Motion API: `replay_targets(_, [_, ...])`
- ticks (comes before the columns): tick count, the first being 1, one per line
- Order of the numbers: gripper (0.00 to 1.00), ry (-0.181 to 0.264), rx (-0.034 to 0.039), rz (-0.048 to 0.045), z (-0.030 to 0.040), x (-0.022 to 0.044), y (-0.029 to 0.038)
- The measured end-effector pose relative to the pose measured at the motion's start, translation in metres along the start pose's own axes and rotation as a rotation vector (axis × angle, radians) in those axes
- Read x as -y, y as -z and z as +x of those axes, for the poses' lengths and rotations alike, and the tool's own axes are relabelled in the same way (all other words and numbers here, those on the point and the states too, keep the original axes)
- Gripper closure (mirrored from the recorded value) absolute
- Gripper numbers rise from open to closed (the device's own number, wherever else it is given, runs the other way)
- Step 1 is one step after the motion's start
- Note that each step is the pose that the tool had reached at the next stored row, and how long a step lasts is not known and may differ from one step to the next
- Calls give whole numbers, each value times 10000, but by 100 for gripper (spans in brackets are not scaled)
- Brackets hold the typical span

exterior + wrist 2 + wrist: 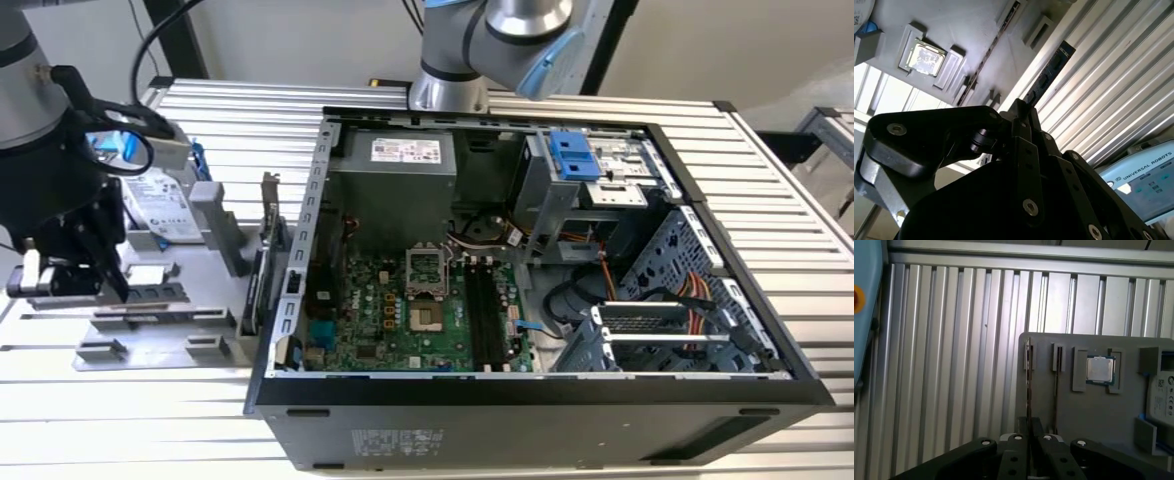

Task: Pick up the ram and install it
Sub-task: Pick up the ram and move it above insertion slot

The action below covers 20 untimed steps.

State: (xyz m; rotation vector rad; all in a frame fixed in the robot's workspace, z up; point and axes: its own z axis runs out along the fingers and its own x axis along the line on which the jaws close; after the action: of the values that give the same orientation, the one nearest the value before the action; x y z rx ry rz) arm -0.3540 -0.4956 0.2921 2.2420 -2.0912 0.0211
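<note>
The ram (1028,385) is a thin dark stick seen edge-on, held clear of the outer edge slot of the grey fixture plate (1079,410). In the second wrist view the ram (1051,70) reaches out from between the black fingers over the ribbed table. My gripper (1029,429) is shut on the stick's near end, and it also appears in the second wrist view (1026,106). In the exterior view the gripper (94,278) hangs over the fixture plate at that view's left, well away from the open computer case (314,250). The stick has left its slot.
A processor chip (1100,369) sits in a pocket of the fixture plate. A silver hard drive (160,205) with blue bracket stands behind it. Inside the case lies the green motherboard (387,315) with its long memory slots (483,320). A second arm's base (461,60) stands behind the case.
</note>
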Motion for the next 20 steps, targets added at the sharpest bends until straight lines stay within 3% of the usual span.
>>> replay_targets(20, [100, 0, 0, 0, 12, -9, 191])
